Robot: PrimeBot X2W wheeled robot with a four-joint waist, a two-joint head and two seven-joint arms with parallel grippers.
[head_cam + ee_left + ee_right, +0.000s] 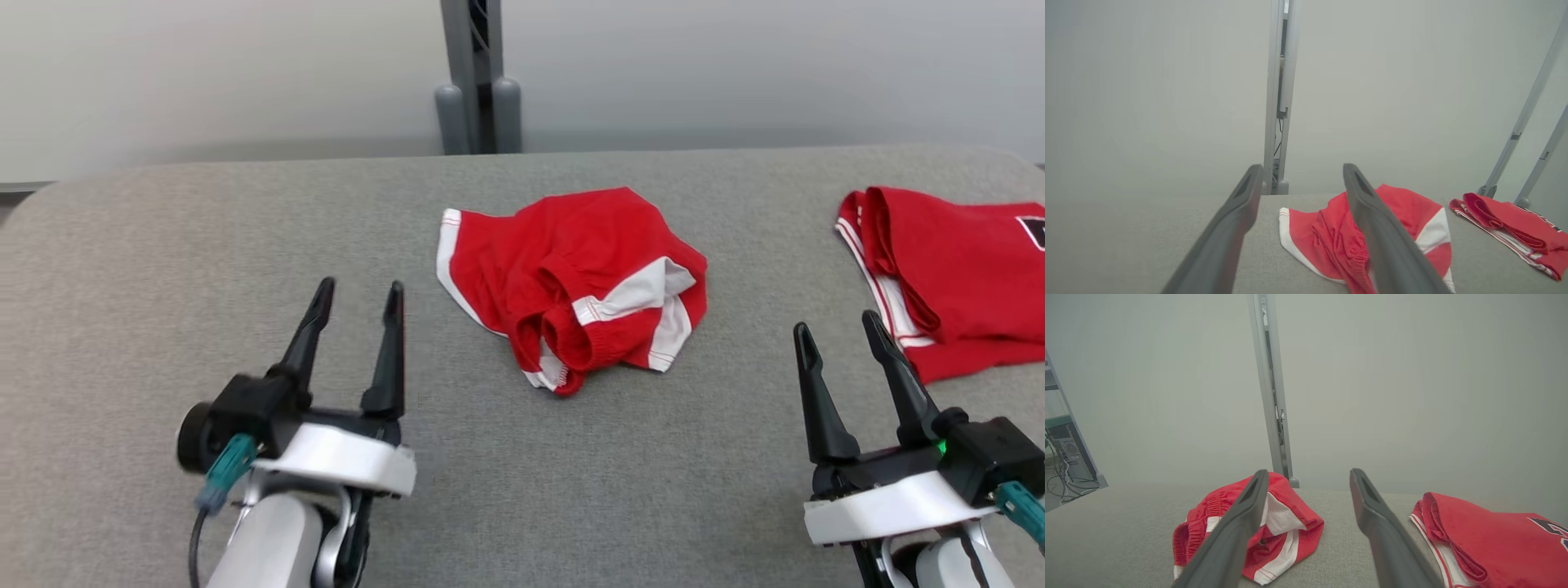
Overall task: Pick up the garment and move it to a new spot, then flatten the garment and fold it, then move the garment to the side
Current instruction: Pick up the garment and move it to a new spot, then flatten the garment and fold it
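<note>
Nearest of all, the left end effector (361, 286) hangs over the near-left part of the desk (245, 212) and the right end effector (835, 321) over the near-right part. Each has two long, dark, tapering fingers spread apart and gripping nothing, and the tips point toward the far edge.

Between them, and a little farther in, the garment (571, 278) lies around the middle of the desk. It is a pair of red shorts in a crumpled heap, with white side panels, white trim along the hem and a gathered elastic waistband bunched at its near side. It rests apart from both end effectors, with bare desk surface between them.

A red jersey (963, 278) lies against the right edge, flatter than the shorts. It has white striped trim along its left side and a dark patch running out of the head view. The right end effector's fingertips sit just beside its near-left corner in that view; whether they touch it cannot be told.

Grey woven cloth with a fine, even texture covers the desk, and its far corners are rounded. Behind the far edge a grey metal post (478, 73) stands upright before a pale wall. In the left wrist view, two slanted grey poles (1527, 110) rise beyond the jersey.
</note>
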